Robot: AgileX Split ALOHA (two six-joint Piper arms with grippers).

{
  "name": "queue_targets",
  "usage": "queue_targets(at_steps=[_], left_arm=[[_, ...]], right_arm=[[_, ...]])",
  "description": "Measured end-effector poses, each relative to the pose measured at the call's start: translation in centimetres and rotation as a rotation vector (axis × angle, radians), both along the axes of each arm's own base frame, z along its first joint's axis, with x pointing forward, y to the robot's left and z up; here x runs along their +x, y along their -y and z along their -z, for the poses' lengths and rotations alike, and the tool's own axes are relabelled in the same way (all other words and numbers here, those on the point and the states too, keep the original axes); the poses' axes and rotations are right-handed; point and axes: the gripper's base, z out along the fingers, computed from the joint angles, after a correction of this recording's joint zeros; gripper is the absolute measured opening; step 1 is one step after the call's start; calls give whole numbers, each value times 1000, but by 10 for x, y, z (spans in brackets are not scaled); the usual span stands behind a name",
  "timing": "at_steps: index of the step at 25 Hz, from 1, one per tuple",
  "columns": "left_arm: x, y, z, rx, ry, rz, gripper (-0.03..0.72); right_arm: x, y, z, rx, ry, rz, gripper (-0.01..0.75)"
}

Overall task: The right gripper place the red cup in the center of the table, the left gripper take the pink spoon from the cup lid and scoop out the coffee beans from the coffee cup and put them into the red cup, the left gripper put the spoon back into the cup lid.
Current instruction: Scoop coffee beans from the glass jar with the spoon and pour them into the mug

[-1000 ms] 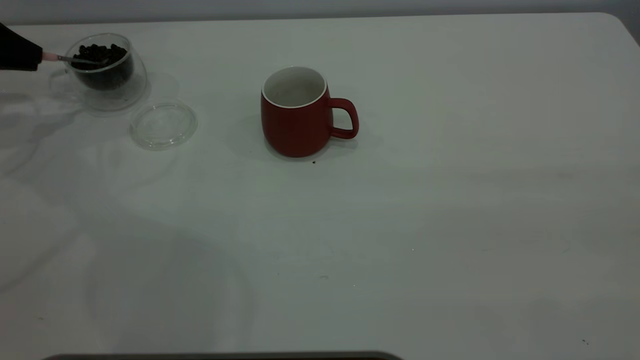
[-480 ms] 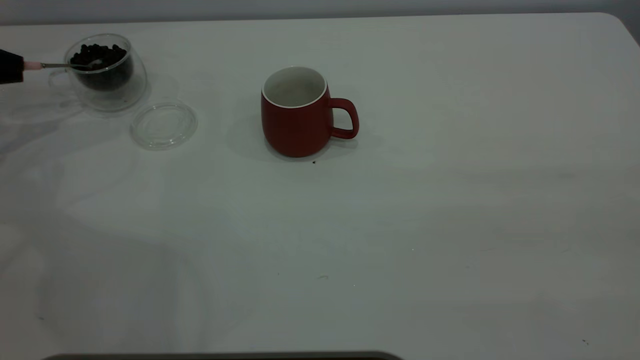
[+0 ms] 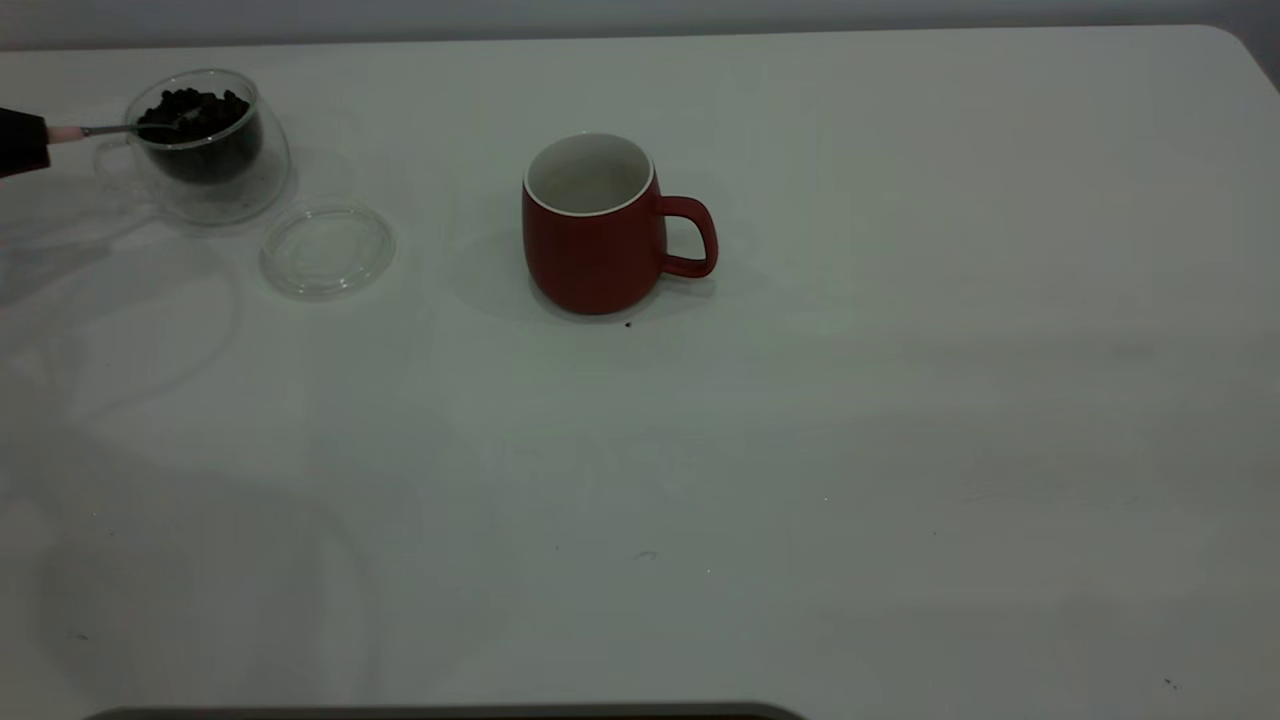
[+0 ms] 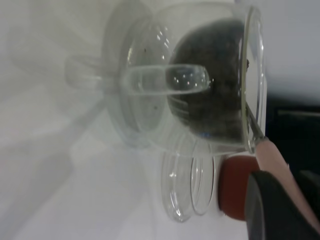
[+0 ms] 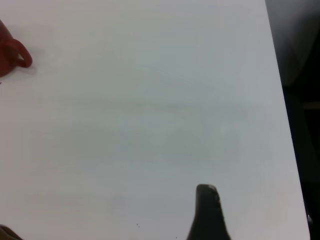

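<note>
White tabletop (image 3: 900, 400) carried every item. Far left, the left gripper (image 3: 20, 142) clamped the pink spoon (image 3: 105, 130), its bowl among the coffee beans (image 3: 195, 108) inside the coffee cup (image 3: 205, 145). Just beside stood the cup lid (image 3: 327, 250); the red cup (image 3: 595, 225) stood centrally. The right gripper (image 5: 209, 215) was open.

Coffee cup (image 4: 200, 90) on its side in frame, coffee beans (image 4: 215, 90) inside, pink spoon (image 4: 277, 167) at its rim
</note>
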Motion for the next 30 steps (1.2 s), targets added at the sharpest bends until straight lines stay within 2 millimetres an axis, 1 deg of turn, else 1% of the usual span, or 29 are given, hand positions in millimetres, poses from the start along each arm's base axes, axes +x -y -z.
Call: queue_targets(at_steps=[19, 22, 26, 30], left_arm=[[0, 0, 0, -16, -23, -12, 114], [2, 3, -7, 1, -24, 7, 114], [7, 7, -21, 12, -11, 15, 114], [9, 12, -24, 6, -27, 22, 114]], right_arm=[[0, 0, 0, 0, 0, 0, 591], [0, 0, 0, 0, 0, 0, 591], [0, 0, 0, 0, 0, 0, 591], [0, 0, 0, 0, 0, 0, 591]])
